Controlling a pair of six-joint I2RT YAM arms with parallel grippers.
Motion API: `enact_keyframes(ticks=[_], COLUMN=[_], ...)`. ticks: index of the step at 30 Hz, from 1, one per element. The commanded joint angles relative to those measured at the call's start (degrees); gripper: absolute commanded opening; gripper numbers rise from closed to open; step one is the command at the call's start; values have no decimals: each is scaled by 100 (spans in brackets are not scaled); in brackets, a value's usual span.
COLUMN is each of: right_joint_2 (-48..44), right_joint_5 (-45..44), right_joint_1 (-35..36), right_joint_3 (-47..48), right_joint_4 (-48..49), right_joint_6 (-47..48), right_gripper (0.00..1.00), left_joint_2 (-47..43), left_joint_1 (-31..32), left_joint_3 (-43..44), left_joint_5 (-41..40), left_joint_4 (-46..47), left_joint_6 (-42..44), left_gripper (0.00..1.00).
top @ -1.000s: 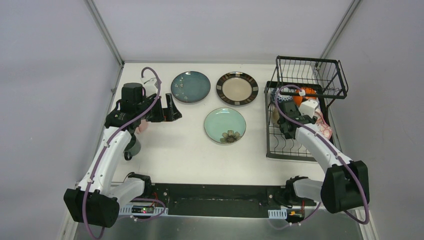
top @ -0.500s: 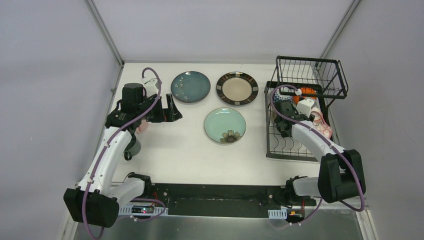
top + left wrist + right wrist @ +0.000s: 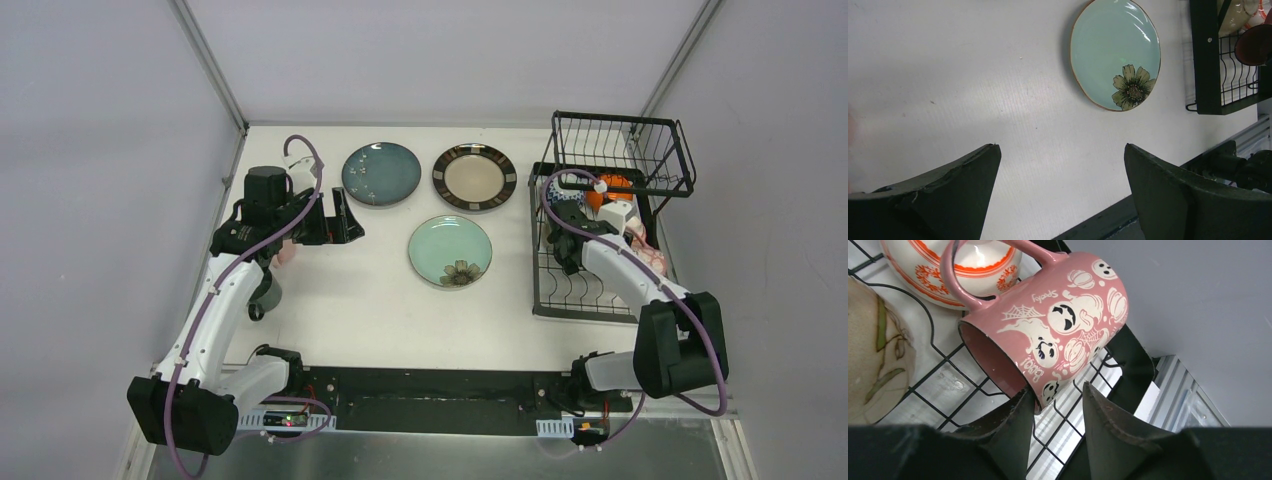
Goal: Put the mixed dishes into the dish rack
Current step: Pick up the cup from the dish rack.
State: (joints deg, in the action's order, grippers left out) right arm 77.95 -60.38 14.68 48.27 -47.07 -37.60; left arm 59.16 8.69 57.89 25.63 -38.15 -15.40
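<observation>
The black wire dish rack (image 3: 560, 300) stands at the right. A pink ghost-print cup (image 3: 1048, 335) lies on its side on the rack's wires, beside a white bowl with orange-red pattern (image 3: 973, 265). My right gripper (image 3: 1058, 390) is inside the rack (image 3: 628, 232), jaws a little apart; the cup's rim touches the left finger, and the right finger is clear of it. An orange bowl (image 3: 612, 185) sits under the raised basket. The teal plate (image 3: 381, 173), beige dark-rimmed plate (image 3: 474, 177) and mint flower plate (image 3: 450, 250) lie flat on the table. My left gripper (image 3: 345, 215) is open and empty (image 3: 1060, 146).
A pink cup (image 3: 287, 255) shows partly under my left arm. A beige dish (image 3: 878, 355) leans in the rack at the left of the right wrist view. The raised basket tier (image 3: 620, 150) overhangs the rack's far end. Walls close in on both sides.
My right wrist has shifted a little farther into the rack and its elbow has drawn in. The left arm and the three plates have not moved.
</observation>
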Motion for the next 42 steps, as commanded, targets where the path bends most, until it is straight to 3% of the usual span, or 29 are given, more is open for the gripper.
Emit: enact_keyframes(ticks=[1, 13, 23, 29, 42], right_joint_2=[-10, 322, -201, -468, -872], right_joint_5=[-331, -487, -670, -1107, -1460], right_joint_1=[-67, -193, -180, -45, 1084], right_joint_3=[186, 183, 192, 593, 1920], right_joint_4=[-229, 114, 140, -621, -2501], right_joint_6=[-201, 50, 500, 262, -331], right_gripper=[42, 35, 0, 0, 0], left_joint_2=[-132, -167, -151, -167, -299], left_joint_1=[62, 107, 107, 107, 111], left_joint_3=[0, 3, -2, -2, 42], left_joint_5=[13, -35, -30, -45, 29], left_joint_4=[159, 151, 151, 150, 71], left_joint_6=[131, 159, 150, 147, 123], left_gripper=[99, 99, 99, 99, 99])
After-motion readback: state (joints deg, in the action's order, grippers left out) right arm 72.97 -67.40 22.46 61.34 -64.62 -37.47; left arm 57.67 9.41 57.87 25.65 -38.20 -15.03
